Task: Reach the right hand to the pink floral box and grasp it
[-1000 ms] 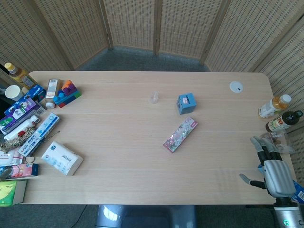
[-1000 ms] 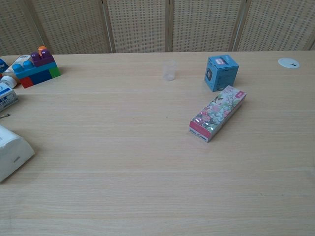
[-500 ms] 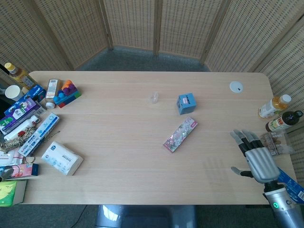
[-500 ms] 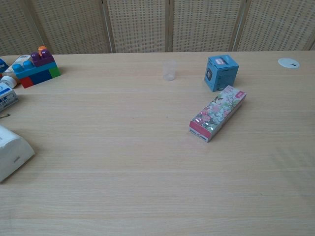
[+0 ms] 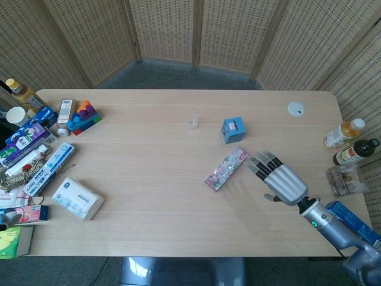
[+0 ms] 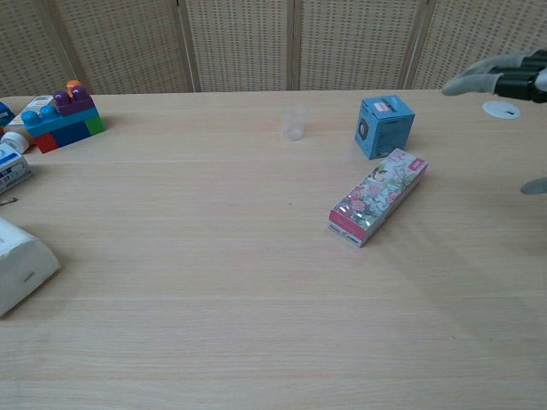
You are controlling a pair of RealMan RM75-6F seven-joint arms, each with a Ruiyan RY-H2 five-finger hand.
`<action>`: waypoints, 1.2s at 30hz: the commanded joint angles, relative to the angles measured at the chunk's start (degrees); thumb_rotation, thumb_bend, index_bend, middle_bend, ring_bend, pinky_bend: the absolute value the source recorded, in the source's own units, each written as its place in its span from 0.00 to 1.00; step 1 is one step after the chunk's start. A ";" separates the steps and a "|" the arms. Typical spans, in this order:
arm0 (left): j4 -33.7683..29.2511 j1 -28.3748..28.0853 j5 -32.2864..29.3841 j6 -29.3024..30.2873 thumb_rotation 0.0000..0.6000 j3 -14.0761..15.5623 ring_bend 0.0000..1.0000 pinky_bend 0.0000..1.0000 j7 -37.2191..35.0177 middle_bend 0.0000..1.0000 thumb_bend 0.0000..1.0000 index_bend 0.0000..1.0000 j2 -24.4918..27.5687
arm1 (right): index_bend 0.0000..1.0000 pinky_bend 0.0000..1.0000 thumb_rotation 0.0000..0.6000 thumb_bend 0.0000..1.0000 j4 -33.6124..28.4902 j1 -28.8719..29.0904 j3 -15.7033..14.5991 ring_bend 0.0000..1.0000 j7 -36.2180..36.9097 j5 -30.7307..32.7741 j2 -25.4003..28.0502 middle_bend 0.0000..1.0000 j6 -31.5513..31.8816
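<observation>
Pink floral box (image 5: 225,168): lying flat mid-table, just in front of blue box (image 5: 234,129). Likely light, stiff card with glossy, slippery wrap; pinching across the long sides suits best. Right hand (image 5: 281,181) hovering near, fingers spread, holding nothing.
</observation>
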 commanded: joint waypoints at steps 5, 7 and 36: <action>0.07 -0.46 -0.68 -1.33 1.00 -0.21 0.00 0.00 0.64 0.00 0.12 0.06 -0.37 | 0.00 0.00 1.00 0.00 9.57 7.71 -2.92 0.00 3.73 -4.90 -7.96 0.00 -1.47; 0.05 -0.63 -0.88 -1.88 1.00 -0.20 0.00 0.00 0.80 0.00 0.12 0.06 -0.53 | 0.00 0.00 1.00 0.00 11.06 9.34 -3.33 0.00 3.65 -4.85 -9.58 0.00 -3.09; 0.18 -1.24 -3.55 -4.33 1.00 -1.04 0.00 0.00 1.82 0.00 0.12 0.06 -1.19 | 0.09 0.00 1.00 0.00 43.78 19.34 -11.52 0.00 14.93 -0.83 -30.46 0.03 -11.41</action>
